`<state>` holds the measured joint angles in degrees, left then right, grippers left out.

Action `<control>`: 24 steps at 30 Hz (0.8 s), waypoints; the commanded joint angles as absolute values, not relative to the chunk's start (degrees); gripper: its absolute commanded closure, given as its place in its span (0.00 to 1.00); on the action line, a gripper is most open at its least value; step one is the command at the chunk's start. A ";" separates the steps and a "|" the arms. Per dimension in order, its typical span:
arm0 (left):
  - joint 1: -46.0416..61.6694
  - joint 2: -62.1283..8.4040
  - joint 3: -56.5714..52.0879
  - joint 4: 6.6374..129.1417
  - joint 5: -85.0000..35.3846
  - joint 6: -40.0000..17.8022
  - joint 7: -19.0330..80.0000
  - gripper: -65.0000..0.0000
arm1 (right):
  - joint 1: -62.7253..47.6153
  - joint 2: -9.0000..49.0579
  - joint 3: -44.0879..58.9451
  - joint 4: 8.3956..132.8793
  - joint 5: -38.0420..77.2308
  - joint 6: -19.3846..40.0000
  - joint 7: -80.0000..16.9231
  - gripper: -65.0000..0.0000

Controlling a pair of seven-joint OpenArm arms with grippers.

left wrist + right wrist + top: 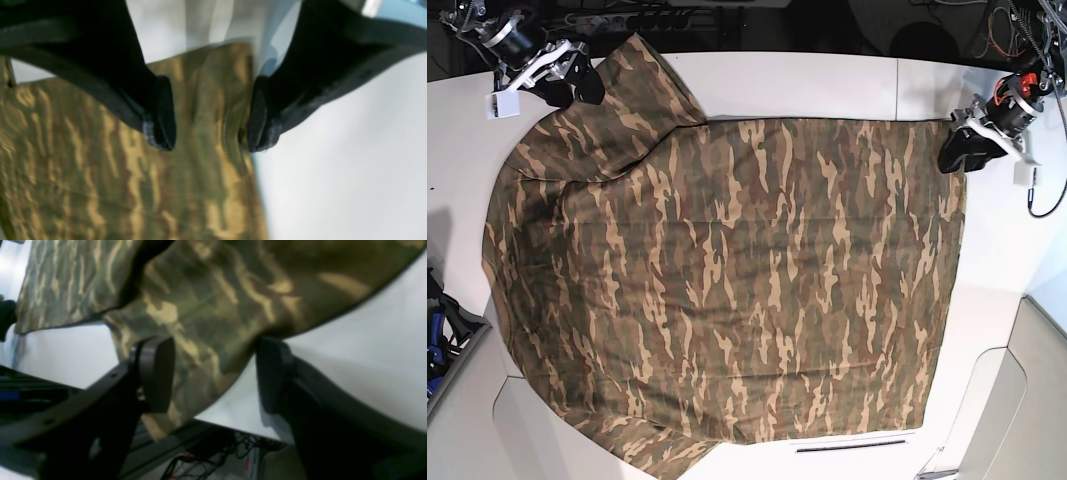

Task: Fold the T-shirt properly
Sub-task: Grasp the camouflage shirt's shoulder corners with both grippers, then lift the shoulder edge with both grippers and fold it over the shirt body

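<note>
**Holding both sets of fingers apart over the shirt's far corners**

Spreading across most of the white table (827, 85), the T-shirt (727, 280) lies flat with its camouflage cloth face up, and we have an arm at each of its two far corners. Our left gripper (210, 113) has its fingers (163, 113) wide apart; the shirt's corner runs up between them, and its side edge lies just beside the right-hand finger, with bare table beyond that finger. Whether the fingertips touch the cloth we cannot tell, as the wrist view is blurred. Our right gripper (213, 373) also has its fingers (156, 373) spread wide, and a sleeve-like flap of the shirt lies between them, reaching past the left-hand finger toward the table's edge. The right-hand finger stands over bare table just beside the cloth's hem. Neither set of fingers is clamped on the cloth.
</note>
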<state>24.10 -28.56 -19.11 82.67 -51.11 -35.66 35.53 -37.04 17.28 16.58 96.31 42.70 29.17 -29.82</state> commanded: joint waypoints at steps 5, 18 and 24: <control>24.93 -28.91 -17.58 82.54 -48.99 -35.00 39.22 0.61 | -36.49 16.53 16.73 96.64 42.89 29.39 -30.30 0.41; 24.60 -28.93 -17.67 83.24 -48.66 -40.00 38.79 1.00 | -36.56 16.16 16.75 96.64 35.86 31.81 -26.61 1.00; 24.62 -28.93 -17.69 85.43 -49.10 -40.00 38.89 1.00 | -36.56 16.19 16.75 96.64 36.82 32.08 -26.94 1.00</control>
